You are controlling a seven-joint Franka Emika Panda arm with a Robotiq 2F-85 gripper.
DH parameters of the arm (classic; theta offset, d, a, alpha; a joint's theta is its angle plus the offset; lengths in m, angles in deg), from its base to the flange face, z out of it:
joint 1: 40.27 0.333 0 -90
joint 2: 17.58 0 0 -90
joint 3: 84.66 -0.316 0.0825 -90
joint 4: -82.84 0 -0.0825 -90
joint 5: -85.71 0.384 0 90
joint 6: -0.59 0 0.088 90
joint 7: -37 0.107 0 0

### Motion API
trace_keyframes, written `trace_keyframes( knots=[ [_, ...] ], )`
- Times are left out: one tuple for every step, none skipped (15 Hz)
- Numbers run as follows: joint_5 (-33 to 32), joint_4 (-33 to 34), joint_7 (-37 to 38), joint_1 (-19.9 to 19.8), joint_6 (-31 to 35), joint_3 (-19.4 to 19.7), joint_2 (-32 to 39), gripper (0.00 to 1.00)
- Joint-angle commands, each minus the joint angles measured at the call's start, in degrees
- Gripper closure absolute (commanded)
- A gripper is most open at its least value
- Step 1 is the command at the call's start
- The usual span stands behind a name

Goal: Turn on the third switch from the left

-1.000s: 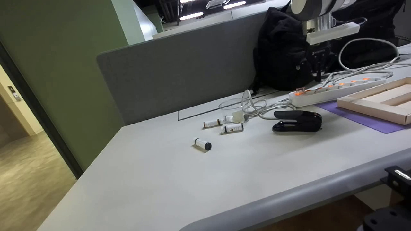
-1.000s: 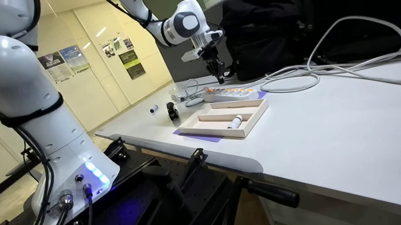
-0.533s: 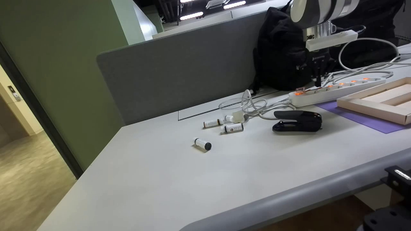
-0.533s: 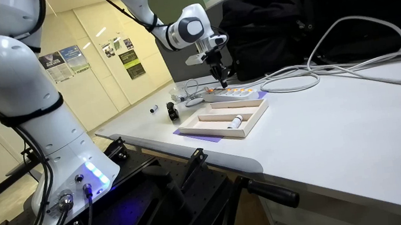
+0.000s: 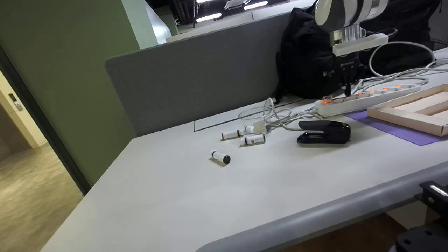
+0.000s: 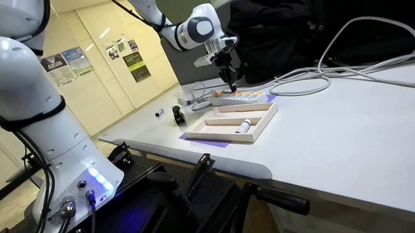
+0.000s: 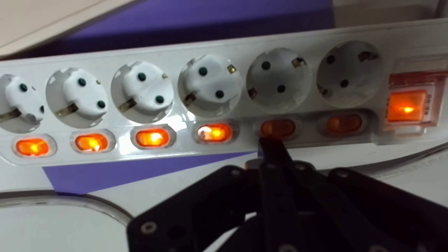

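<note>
A white power strip (image 5: 374, 100) (image 6: 225, 100) (image 7: 109, 68) lies on the table in both exterior views. In the wrist view a large lit switch (image 7: 407, 105) is at its right end; an exterior view shows that large switch (image 5: 326, 100) at the left end. Beside it in the wrist view are two dark orange switches, the nearer one (image 7: 344, 123) and a further one (image 7: 278, 128). Several further switches (image 7: 215, 133) glow. My gripper (image 7: 275, 141) (image 5: 347, 92) (image 6: 233, 89) is shut and empty. Its tip is at the lower edge of the further dark switch; contact cannot be told.
A wooden tray (image 6: 227, 120) with a small bottle (image 6: 243, 126) stands on a purple sheet (image 5: 395, 129) in front of the strip. A black stapler (image 5: 325, 132) and several vials (image 5: 221, 157) lie nearby. Cables (image 6: 305, 85) and a black backpack (image 5: 308, 52) are behind.
My gripper has come down toward the power strip, mostly in the first half second, then shifted slightly to the right in one exterior view. The objects on the table have not moved.
</note>
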Motion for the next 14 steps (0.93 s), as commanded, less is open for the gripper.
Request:
trace_keyframes(
  knots=[
    [0.6,2.0,1.0,0.1,-4.6,0.2,-0.7,1.0],
    [0.3,2.0,1.1,0.2,-5.2,0.3,-1.1,1.0],
    [0.3,2.1,0.9,0.1,-5.9,0.3,-1.3,1.0],
    [0.2,2.1,0.9,0.2,-6.3,0.3,-1.4,1.0],
    [0.1,2.3,1.1,0.2,-6.8,0.3,-1.3,1.0],
    [0.2,2.5,1.1,0.2,-7.2,0.3,-1.2,1.0],
    [0.2,2.7,1.1,0.2,-7.6,0.3,-0.9,1.0],
    [0.1,2.9,1.2,0.2,-8.0,0.3,-0.7,1.0],
    [0.0,3.1,1.3,0.3,-8.5,0.3,-0.4,1.0],
    [0.0,3.3,1.4,0.4,-8.7,0.4,-0.1,1.0],
    [0.0,3.3,1.4,0.4,-8.8,0.3,0.1,1.0],
    [0.0,3.4,1.6,0.5,-8.6,0.4,0.4,1.0],
    [0.1,3.3,1.7,0.5,-7.8,0.4,0.8,1.0],
    [0.2,3.3,1.7,0.4,-7.6,0.4,1.2,1.0]
  ],
)
